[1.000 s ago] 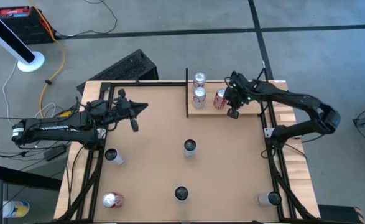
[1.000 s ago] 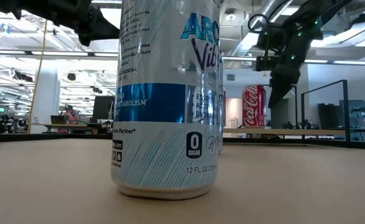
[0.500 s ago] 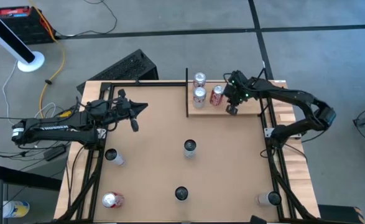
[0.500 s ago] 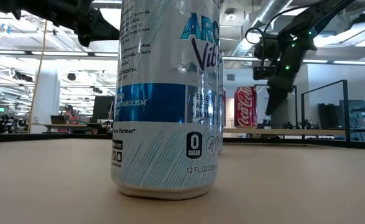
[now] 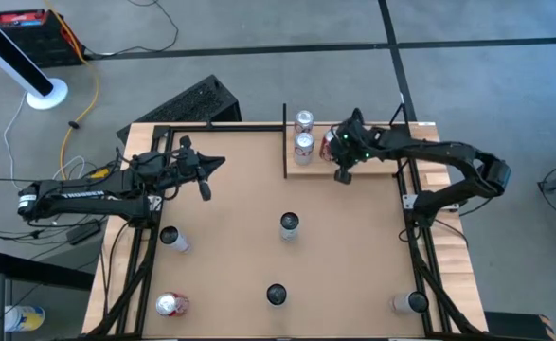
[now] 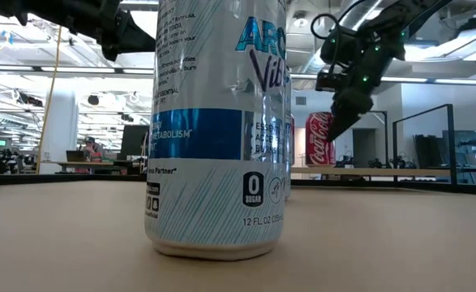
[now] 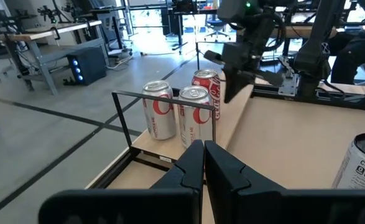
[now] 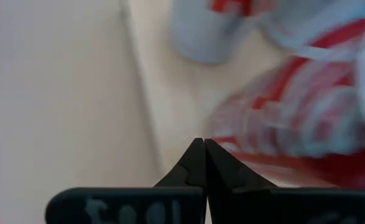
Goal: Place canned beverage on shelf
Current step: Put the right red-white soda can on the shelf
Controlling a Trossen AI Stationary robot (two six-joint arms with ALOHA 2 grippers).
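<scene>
A red cola can stands upright on the light-wood shelf at the table's far side, right of two silver cans. It also shows in the low view. My right gripper is shut and slants down from the upper right, its tips at the red can's right side at about mid-height. In the right wrist view the tips are close beside the blurred red can. My left gripper is shut and empty, level above the table's left part. My right gripper has its shut fingertips at the red can's right side, slanting down from the table's right. I cannot tell whether they touch the can. The can stands upright on the shelf.
A black rod stands at the shelf's left end. Several cans stand on the tabletop, at the middle, near the front, at the left and at the right front. A red and silver can stands at the front left.
My right gripper, shut throughout, has gone toward the table's left along the shelf, closing on the red can. The red can has slid a little toward the two silver cans and stays upright on the shelf.
</scene>
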